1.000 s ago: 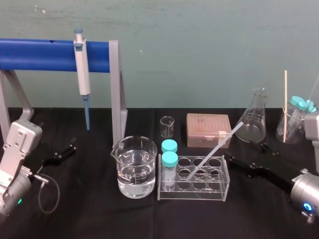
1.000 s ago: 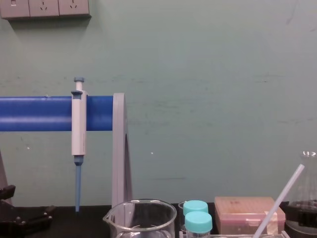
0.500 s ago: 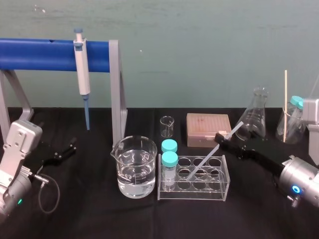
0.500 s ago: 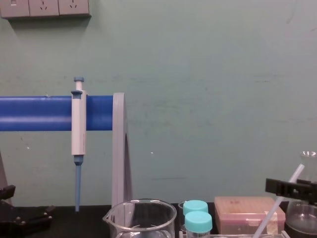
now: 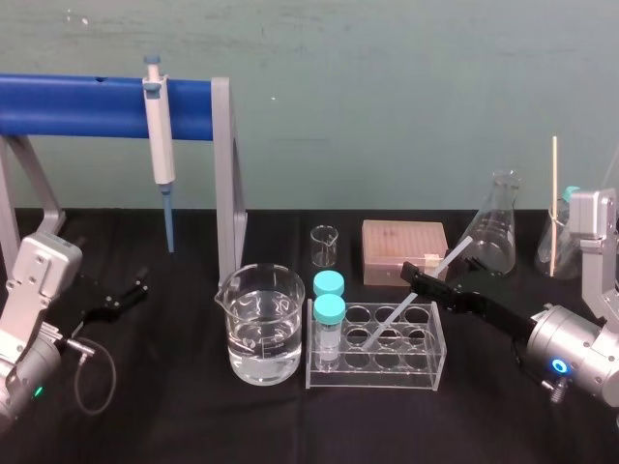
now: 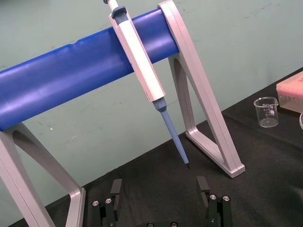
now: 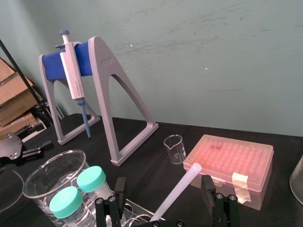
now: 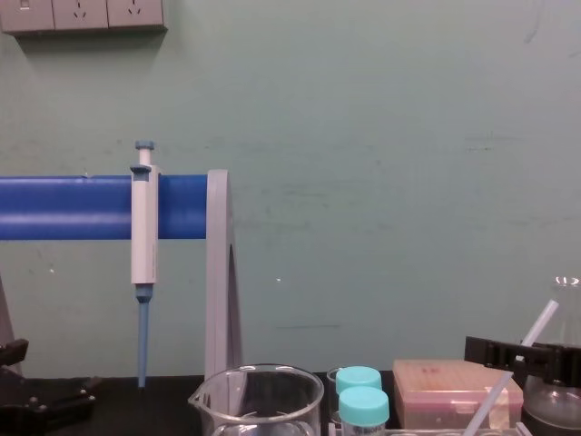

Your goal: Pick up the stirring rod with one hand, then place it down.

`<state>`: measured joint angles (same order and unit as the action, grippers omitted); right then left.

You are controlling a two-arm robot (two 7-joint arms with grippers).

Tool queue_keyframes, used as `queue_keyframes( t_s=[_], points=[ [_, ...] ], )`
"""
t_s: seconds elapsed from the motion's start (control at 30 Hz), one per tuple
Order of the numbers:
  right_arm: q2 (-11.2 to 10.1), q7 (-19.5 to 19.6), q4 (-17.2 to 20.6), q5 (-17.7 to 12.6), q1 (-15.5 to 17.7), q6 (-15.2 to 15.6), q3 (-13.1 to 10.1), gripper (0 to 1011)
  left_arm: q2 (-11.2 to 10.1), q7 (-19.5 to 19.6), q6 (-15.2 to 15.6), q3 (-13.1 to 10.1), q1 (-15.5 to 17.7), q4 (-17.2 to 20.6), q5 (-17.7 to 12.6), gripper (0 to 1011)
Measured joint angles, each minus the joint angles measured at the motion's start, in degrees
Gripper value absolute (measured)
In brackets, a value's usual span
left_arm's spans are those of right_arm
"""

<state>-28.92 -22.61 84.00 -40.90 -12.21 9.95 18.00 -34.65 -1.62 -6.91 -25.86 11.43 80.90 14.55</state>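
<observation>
The stirring rod point(image 5: 395, 319) is a single thin, straight, milky-translucent stick with plain blunt ends. It leans at a slant, its lower end down in one open well of the clear tube rack point(image 5: 433, 362) and its upper end pointing up and to the right, toward the conical flask point(image 5: 493, 227).

The right claw point(image 5: 423, 272) reaches in from the right at the rod's upper half. In the right wrist view its two black fingers point(image 7: 207, 187) stand wide apart, with the rod point(image 7: 182, 182) passing between them and touching neither.

The left claw point(image 6: 159, 187) is parked low on the black worktop point(image 5: 174, 406) at the far left, also spread wide and holding nothing.

By count:
- Two teal-capped tubes point(image 5: 329, 282) stand in the rack's left end.
- One large beaker point(image 5: 259, 324) of clear liquid sits just left of the rack.
- One small beaker point(image 5: 324, 246) sits behind the rack.
- One pinkish tip box point(image 5: 404, 249) sits beside the small beaker.
- One pipette point(image 5: 158, 135) hangs on the blue stand point(image 5: 77, 104).
</observation>
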Motion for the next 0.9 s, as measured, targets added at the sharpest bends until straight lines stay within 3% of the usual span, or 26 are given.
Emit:
queue_keyframes(
  t_s=[0.43,0.77,0.9],
  points=[
    [-0.2,0.2,0.1,0.0,-0.1,0.0,0.3,1002,0.0,0.0,0.0,0.0,0.0,0.0,0.0,1000],
    [-0.2,0.3,0.1,0.1,0.0,0.0,0.2,777,0.0,0.0,0.0,0.0,0.0,0.0,0.0,1000],
    [-0.2,0.3,0.1,0.1,0.0,0.0,0.2,624,0.0,0.0,0.0,0.0,0.0,0.0,0.0,1000]
  ],
)
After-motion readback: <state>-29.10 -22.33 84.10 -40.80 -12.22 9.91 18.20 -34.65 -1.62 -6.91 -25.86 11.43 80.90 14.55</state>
